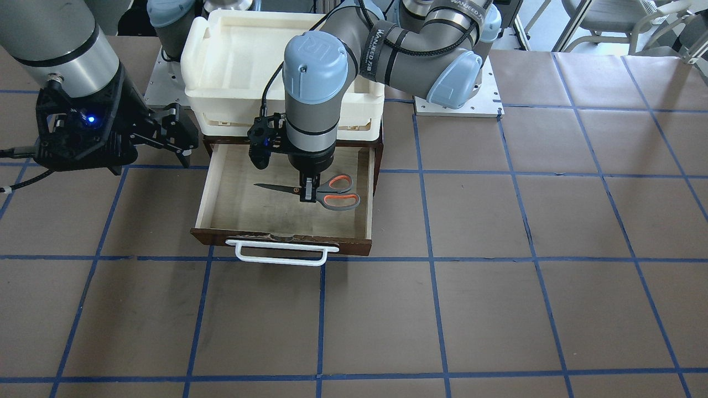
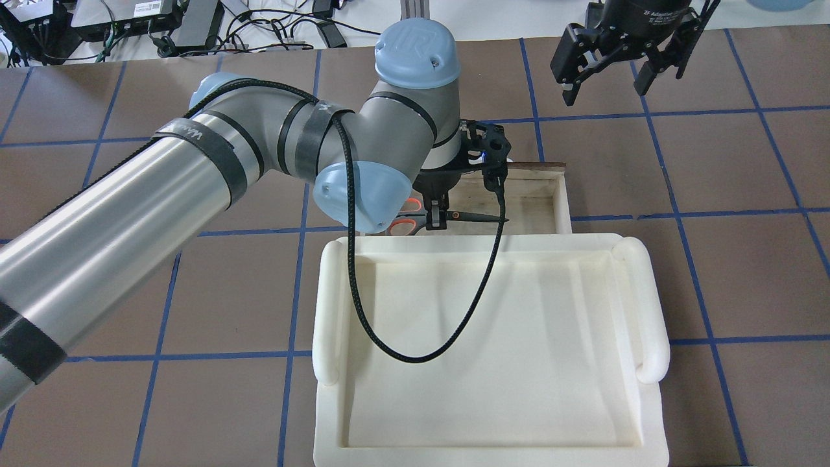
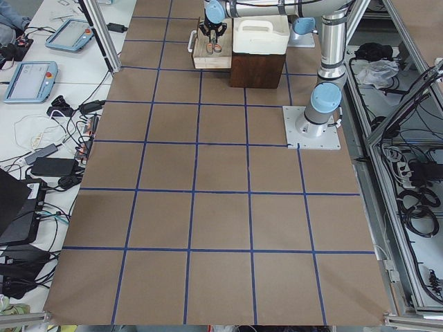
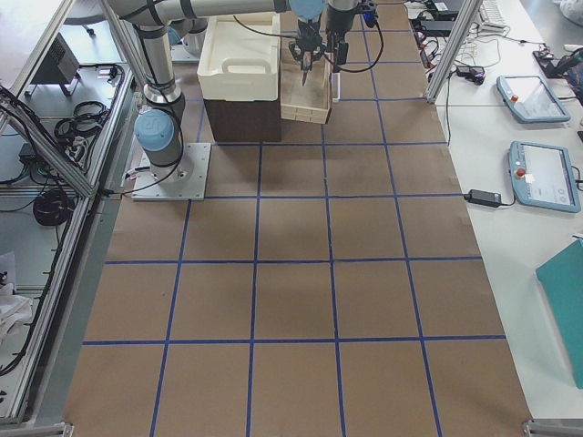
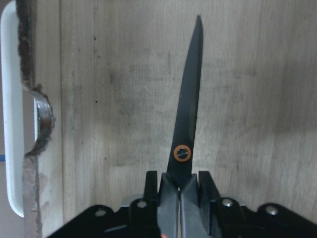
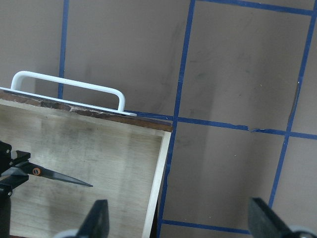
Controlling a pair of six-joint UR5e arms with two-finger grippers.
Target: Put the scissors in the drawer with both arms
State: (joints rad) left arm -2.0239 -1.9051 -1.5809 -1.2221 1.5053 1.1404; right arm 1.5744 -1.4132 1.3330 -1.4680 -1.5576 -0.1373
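Overhead, left arm (image 2: 214, 155) half-hides scissors (image 2: 473, 216) handles, clear frontally.

A: What sort of place was it?
B: Robotics lab, def. Table (image 3: 221, 173) had brown paper + blue tape grid (image 3: 221, 194), left arm (image 3: 324, 48) bolted on a metal plate (image 3: 294, 138). In exterior left view, teach pendants (image 3: 29, 79) lay at 10 o'clock, cable tangle (image 3: 419, 200) at 3, alu frame post (image 3: 102, 38) at 11.

Overhead view: I find the left arm (image 2: 363, 149) covering most handle loops of the scissors (image 2: 476, 217); the tray (image 2: 327, 311) masks the rear of the drawer (image 2: 561, 194). Left wrist view crops the loops at its lower edge. Side views: scissors too small to assess.
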